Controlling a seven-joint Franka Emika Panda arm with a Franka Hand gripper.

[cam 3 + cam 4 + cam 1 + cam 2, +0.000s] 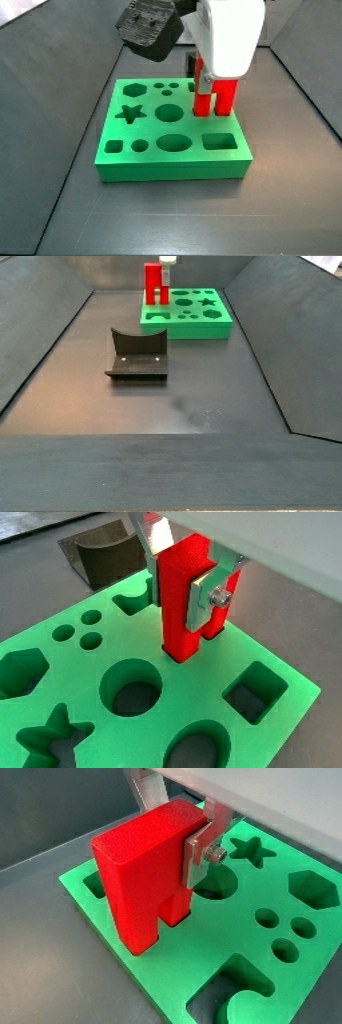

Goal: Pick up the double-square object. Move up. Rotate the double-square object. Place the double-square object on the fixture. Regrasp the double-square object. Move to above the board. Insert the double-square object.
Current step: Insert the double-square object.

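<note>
The red double-square object stands upright, clamped between the silver fingers of my gripper, which is shut on its upper part. Its two legs point down at the green board, and their ends reach the board's top close to one edge. I cannot tell if they sit in a cut-out. In both side views the double-square object rises from the board under the gripper. The other wrist camera also shows the double-square object, the gripper and the board.
The dark fixture stands on the grey floor apart from the board, and a wrist view shows the fixture just past the board's edge. Sloping dark walls enclose the floor. Star, round and square cut-outs lie open in the board.
</note>
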